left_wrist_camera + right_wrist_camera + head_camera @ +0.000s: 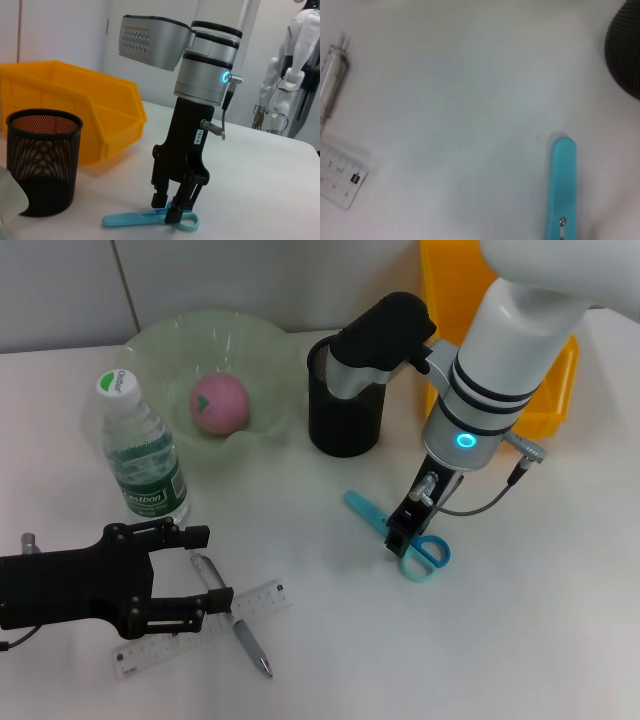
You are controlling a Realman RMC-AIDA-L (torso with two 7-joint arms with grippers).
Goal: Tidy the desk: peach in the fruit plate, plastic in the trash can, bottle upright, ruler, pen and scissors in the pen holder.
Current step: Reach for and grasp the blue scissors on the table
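Observation:
My right gripper [402,538] is down on the table, its jaws part open around the blue scissors [425,550], which lie flat; the left wrist view shows its fingers [159,196] astride the scissors [131,218] near the handles. The scissors' blade shows in the right wrist view [562,185]. My left gripper [205,575] is open at the near left, its fingers either side of the top end of the pen [240,625], which lies across the clear ruler [265,598]. The peach [220,405] sits in the green fruit plate [160,345]. The bottle [142,455] stands upright. Some plastic shows.
The black mesh pen holder [345,425] stands behind the scissors, beside the plate. A yellow bin [555,405] stands at the back right, partly behind my right arm. Pen [332,80] and ruler [337,182] also show in the right wrist view.

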